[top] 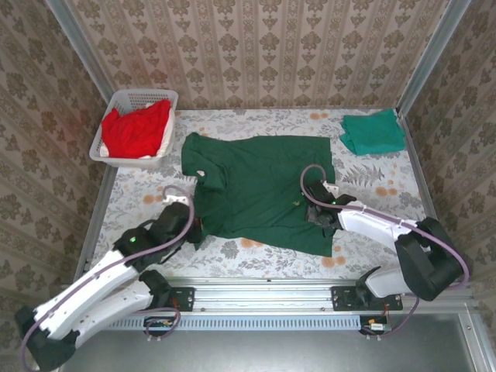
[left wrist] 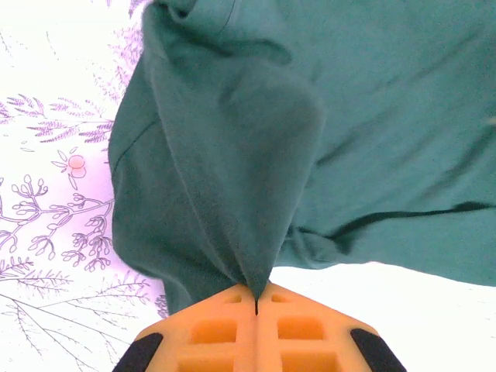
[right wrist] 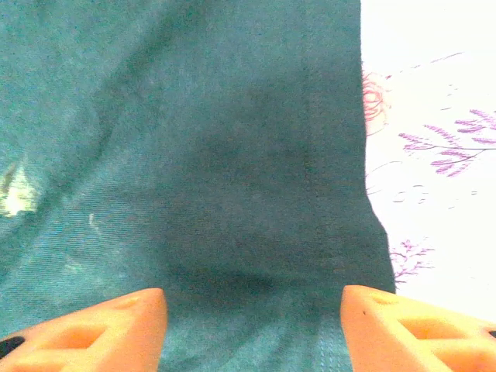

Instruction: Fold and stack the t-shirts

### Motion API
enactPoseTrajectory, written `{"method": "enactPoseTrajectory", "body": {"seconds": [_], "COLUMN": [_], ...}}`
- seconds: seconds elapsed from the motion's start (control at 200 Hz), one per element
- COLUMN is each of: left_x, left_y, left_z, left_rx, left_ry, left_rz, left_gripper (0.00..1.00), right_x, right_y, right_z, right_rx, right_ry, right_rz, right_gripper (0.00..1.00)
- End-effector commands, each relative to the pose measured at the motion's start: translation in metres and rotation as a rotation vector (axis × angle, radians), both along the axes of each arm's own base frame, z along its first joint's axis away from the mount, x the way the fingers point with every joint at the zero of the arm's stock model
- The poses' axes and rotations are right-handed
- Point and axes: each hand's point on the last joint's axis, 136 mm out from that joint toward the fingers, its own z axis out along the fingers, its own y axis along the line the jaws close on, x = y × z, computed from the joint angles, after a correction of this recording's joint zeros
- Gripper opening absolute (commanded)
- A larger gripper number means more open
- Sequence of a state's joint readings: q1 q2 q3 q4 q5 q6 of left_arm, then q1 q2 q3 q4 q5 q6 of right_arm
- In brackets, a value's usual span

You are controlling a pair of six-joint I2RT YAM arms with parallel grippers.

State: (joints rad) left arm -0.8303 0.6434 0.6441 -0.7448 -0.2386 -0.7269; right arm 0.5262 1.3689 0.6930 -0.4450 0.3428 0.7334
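Note:
A large dark green t-shirt point(top: 260, 186) lies spread flat in the middle of the table. My left gripper point(top: 197, 229) sits at its near left edge, shut on a pinch of the dark green cloth point(left wrist: 232, 170), which rises in a tented fold into the closed jaws point(left wrist: 256, 301). Over the shirt's near right part, my right gripper point(top: 314, 211) stands open; the hem point(right wrist: 325, 232) lies flat between its orange fingers point(right wrist: 116, 329) with nothing gripped. A folded teal t-shirt point(top: 373, 132) rests at the back right. A red t-shirt point(top: 138, 128) is heaped in the basket.
The white slotted basket point(top: 167, 97) stands at the back left corner. The table carries a floral cloth point(top: 387, 182), bare to the right of the green shirt and along the near edge. Patterned walls and metal rails close in the sides.

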Motion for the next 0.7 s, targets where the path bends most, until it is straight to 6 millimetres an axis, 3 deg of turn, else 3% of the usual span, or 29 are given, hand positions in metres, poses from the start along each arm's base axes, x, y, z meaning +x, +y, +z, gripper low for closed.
{"method": "enactPoseTrajectory", "body": {"seconds": [0.0,0.135,0.28,0.4,0.48,0.59,0.655,0.695], "left_x": [-0.026,-0.036,-0.045,-0.055,-0.051,-0.032,-0.019,-0.009], "left_y": [0.018,0.021,0.029,0.022,0.023,0.025,0.030,0.031], "left_z": [-0.013,-0.026,-0.019,-0.020,-0.017,0.007,0.026,0.034], "left_rx": [-0.020,-0.071,-0.115,-0.199,-0.224,-0.192,-0.121,-0.066], "left_ry": [0.078,0.116,0.121,0.144,0.106,0.002,-0.044,-0.069], "left_rz": [0.015,0.043,0.065,0.042,0.055,0.070,0.097,0.105], "left_gripper": [0.00,0.00,0.00,0.00,0.39,0.67,0.86,0.90], "right_x": [-0.005,-0.007,-0.005,-0.002,-0.003,-0.006,-0.011,-0.013], "right_y": [-0.008,-0.002,0.019,0.033,0.039,0.047,0.035,0.026], "right_z": [0.008,0.008,0.007,-0.005,-0.018,-0.028,-0.033,-0.035], "right_rx": [-0.027,0.001,0.064,0.082,0.076,0.055,-0.001,-0.017], "right_ry": [-0.006,-0.016,-0.040,-0.022,0.008,0.040,0.072,0.080], "right_rz": [-0.006,0.009,0.056,0.076,0.081,0.100,0.069,0.041], "right_gripper": [0.63,0.62,0.62,0.62,0.62,0.61,0.62,0.62]}}
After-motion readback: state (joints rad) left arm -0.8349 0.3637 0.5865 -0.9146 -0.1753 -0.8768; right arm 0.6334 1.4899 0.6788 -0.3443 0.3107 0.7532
